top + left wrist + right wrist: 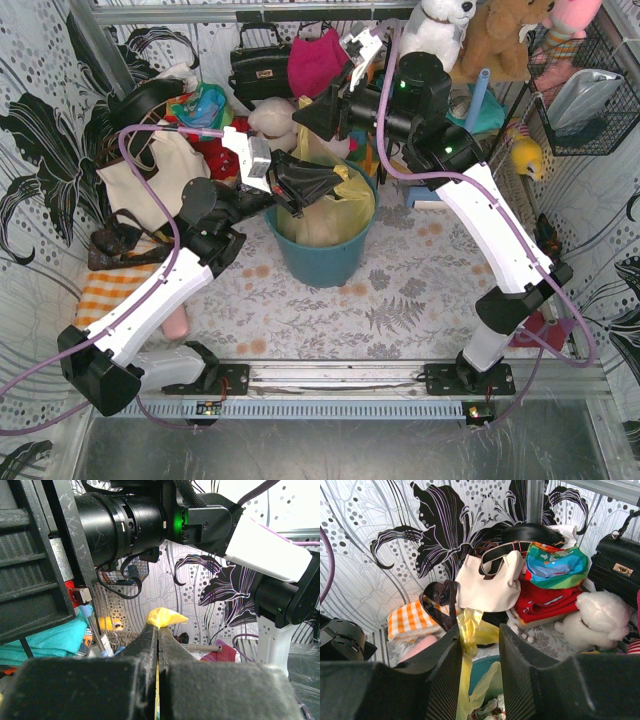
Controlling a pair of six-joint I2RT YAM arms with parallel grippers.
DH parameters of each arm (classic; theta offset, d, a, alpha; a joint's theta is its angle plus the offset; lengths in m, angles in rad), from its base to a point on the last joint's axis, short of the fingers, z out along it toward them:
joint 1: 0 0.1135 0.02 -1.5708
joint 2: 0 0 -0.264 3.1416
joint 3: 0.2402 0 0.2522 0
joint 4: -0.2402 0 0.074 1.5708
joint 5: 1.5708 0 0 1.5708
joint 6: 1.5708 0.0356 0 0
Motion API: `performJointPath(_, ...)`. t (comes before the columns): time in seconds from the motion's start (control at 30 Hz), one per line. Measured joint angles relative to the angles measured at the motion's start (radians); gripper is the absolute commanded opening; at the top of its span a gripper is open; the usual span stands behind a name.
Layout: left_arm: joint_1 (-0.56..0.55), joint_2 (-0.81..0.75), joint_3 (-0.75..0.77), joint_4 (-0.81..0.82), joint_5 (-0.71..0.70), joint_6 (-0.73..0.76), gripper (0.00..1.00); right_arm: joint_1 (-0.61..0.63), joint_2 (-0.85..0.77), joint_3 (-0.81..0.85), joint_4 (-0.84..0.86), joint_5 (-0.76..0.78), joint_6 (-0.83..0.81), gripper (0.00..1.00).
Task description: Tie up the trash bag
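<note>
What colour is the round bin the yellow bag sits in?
Teal. The bin under the trash bag shows best in the top view.

text: none legible in any view | brands, numbers, signs: none legible | small tag (208,408) on the rail at the table's near edge, left of middle: too small to read
</note>
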Motion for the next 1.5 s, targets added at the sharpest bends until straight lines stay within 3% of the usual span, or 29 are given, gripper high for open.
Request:
performJointPath(0.4, 0.0, 0.0, 0.0, 0.0, 0.0, 0.0, 0.0, 0.0, 0.0, 0.007, 0.001, 0.011, 0.0, 0.33)
performJointPath(0.57, 0.0, 0.0, 0.0, 0.0, 0.0, 0.0, 0.0, 0.0, -0.002, 0.007, 0.0, 0.011, 0.0, 0.39)
performJointPath(1.2, 0.0, 0.0, 0.0, 0.001, 0.0, -0.001, 0.0, 0.0, -0.068, 0.002, -0.008, 0.034, -0.01, 0.35)
performJointPath(1.23, 0.0, 0.0, 0.0, 0.001, 0.0, -0.001, 0.0, 0.0, -0.073, 0.001, -0.008, 0.034, -0.012, 0.35)
performJointPath(1.37, 0.0, 0.0, 0.0, 0.002, 0.002, -0.005, 0.0, 0.0, -0.08, 0.001, -0.008, 0.034, -0.013, 0.54)
performJointPath(1.5, 0.0, 0.006, 0.0, 0.009, 0.004, -0.008, 0.0, 0.0, -0.074, 0.002, -0.024, 0.033, -0.014, 0.53)
